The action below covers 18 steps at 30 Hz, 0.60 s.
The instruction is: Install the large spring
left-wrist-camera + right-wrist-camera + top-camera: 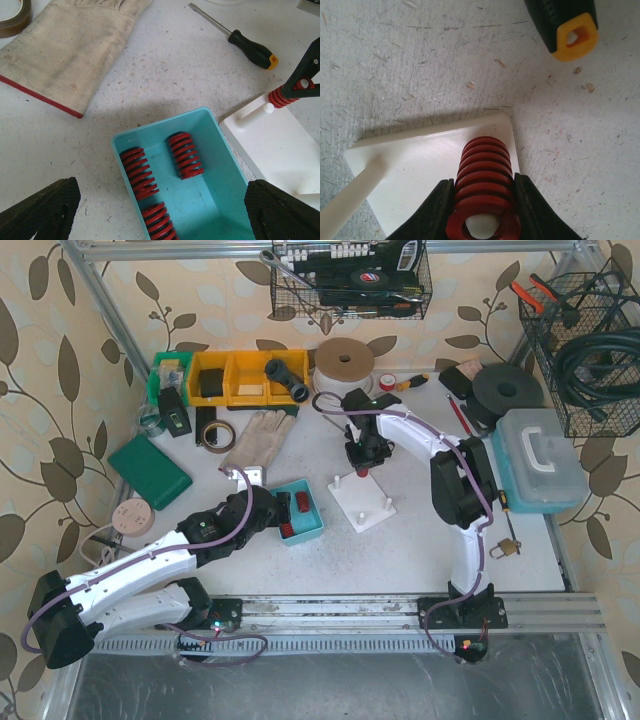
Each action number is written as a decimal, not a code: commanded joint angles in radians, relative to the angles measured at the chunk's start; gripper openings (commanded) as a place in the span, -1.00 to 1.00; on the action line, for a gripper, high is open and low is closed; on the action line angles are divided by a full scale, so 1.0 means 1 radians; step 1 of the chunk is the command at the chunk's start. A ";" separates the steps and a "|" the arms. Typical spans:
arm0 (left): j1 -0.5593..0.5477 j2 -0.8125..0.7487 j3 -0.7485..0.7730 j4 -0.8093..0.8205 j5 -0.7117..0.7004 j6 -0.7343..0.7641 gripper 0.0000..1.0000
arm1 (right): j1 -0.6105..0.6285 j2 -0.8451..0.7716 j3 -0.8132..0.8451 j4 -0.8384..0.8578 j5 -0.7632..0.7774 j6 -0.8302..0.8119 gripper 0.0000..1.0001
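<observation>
**4 red springs: 3 in bin, 1 in right claw at the peg base**

Nearest, the left claw (161, 212) hangs over the near end of 1 teal bin (165, 120). Its fingers are wide apart w/ nothing btwn them. Bin count is 3 red springs, all lying flat and running roughly along the bin's length. One spring (139, 172) is by the left wall, one (185, 155) sits mid-bin, and one (160, 220) at the near end is cut off by the frame edge.

Just right of the bin is 1 white base (280, 145) on the counter (165, 65). The top view shows 3 bare pegs (338, 481) standing on it.

At the base's far corner, the right claw (482, 215) is narrowed onto the 4th spring (484, 170), pinching its sides near the upper coils. The spring's long axis is approx upright, lower end at the base corner, upper end toward the wrist cam. White shows inside its bore.

Farther out is 1 screwdriver (250, 47), black handle w/ yellow-orange butt, lying flat near that corner w/ its shaft pointing away from the base. Beyond-left of the bin are 1 pale glove (70, 50) w/ a red cuff edge and 1 brown tape roll (12, 17) beside it.
</observation>
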 commanded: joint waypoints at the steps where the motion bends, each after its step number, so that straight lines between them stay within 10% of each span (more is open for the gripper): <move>1: -0.008 -0.001 0.035 0.010 -0.015 0.015 0.84 | -0.012 -0.023 -0.016 0.040 0.019 0.036 -1.00; 14: -0.008 0.017 0.047 0.001 -0.013 0.018 0.84 | -0.048 -0.034 -0.054 0.096 -0.040 0.055 -1.00; 18: -0.008 0.029 0.056 -0.009 -0.010 0.019 0.84 | -0.047 -0.067 -0.076 0.128 -0.062 0.062 0.01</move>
